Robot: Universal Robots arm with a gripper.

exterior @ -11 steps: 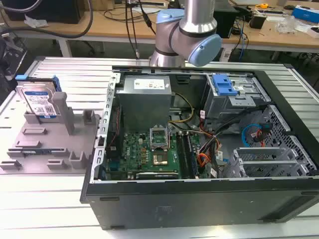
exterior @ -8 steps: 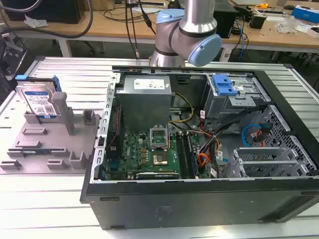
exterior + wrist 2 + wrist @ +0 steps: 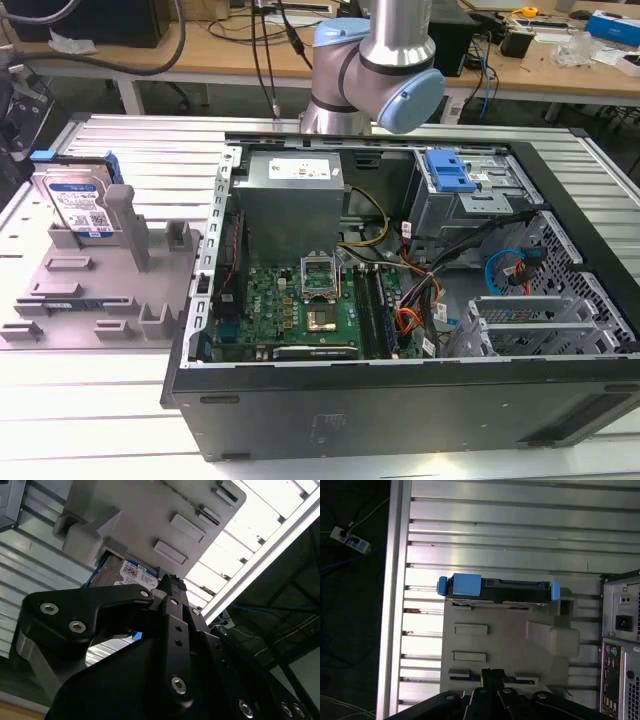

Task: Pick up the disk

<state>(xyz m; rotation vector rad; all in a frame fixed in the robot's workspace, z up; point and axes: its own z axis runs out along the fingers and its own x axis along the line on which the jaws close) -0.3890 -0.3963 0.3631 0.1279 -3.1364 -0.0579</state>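
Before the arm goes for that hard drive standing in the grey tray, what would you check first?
1. Hard drive seated upright in the grey fixture tray: ok.
2. Drive's top edge uncovered: ok.
3. Gripper holding nothing: ok.
4. Jaws open for a grasp: not ok, they look shut.
5. Gripper lined up over the drive: not ok, in the first wrist view it hangs over the tray's opposite side.
6. Height above the drive: cannot tell.

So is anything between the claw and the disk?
Nothing visible blocks it. The gripper hangs over the grey tray, and the disk stands on edge in that tray, its top bare. A tall post stands close by.
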